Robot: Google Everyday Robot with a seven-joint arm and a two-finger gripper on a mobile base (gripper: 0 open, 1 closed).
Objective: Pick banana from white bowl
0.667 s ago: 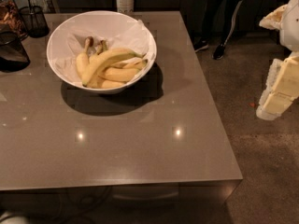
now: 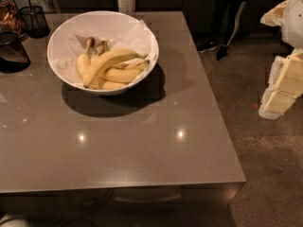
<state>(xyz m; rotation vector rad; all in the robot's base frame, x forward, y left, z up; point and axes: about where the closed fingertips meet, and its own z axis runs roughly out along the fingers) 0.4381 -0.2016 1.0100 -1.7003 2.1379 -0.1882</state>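
Off the right edge of the worktop (image 2: 123, 150), out over the floor, the gripper (image 2: 280, 86) hangs in the same spot as a moment ago. Any shift in that short span is too slight to make out. It is released, not clenched. It is well apart from the white bowl (image 2: 57, 32), which stands unmoved at the far left of the worktop with its crumpled paper lining.

The banana (image 2: 106, 61) lies on top of the pile inside the bowl, arching from the near left up toward the right rim. The shorter bananas (image 2: 120, 75) touch it from below and beside. Its lie also matches the earlier view, so nothing in the bowl is disturbed.

For the task this means, as I judge it, that the reach is not yet under way and the whole approach is still ahead. The gripper has to travel left across the worktop, come down over the bowl and close on the middle of the arch. The crowding neighbours may be dragged along. The dark containers (image 2: 12, 51) just left of the bowl leave little room on that side.
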